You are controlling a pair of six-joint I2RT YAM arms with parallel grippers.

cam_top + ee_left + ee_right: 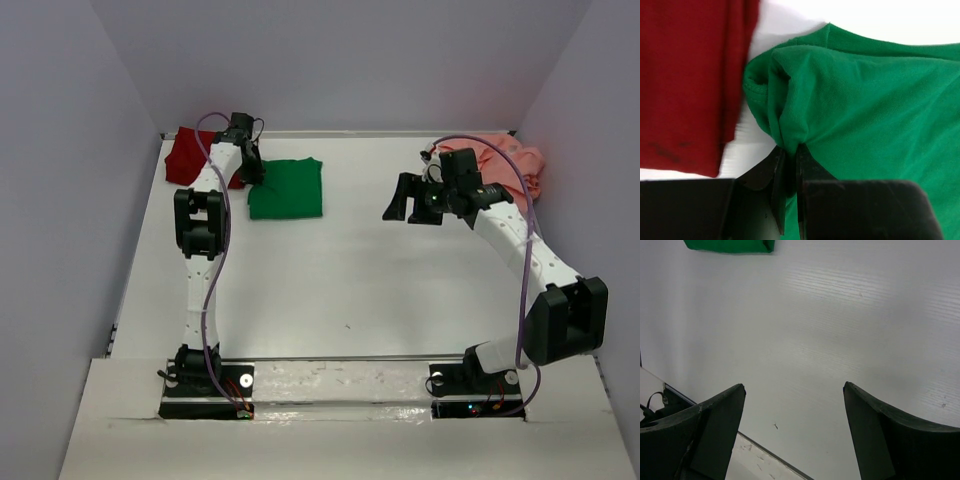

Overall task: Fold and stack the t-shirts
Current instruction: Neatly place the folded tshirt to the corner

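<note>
No text, label, brand, number or sign can be read on anything in any of the three views.

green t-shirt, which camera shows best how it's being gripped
Left wrist: the green t-shirt fills the right part of the frame, a bunched edge pinched in the left gripper. Top view shows the whole shirt, but the left arm hides the grip. Right wrist catches only an edge of it.

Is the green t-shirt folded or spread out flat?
Folded: the green t-shirt lies as a compact square, and the left gripper pinches its doubled-over corner.
</note>
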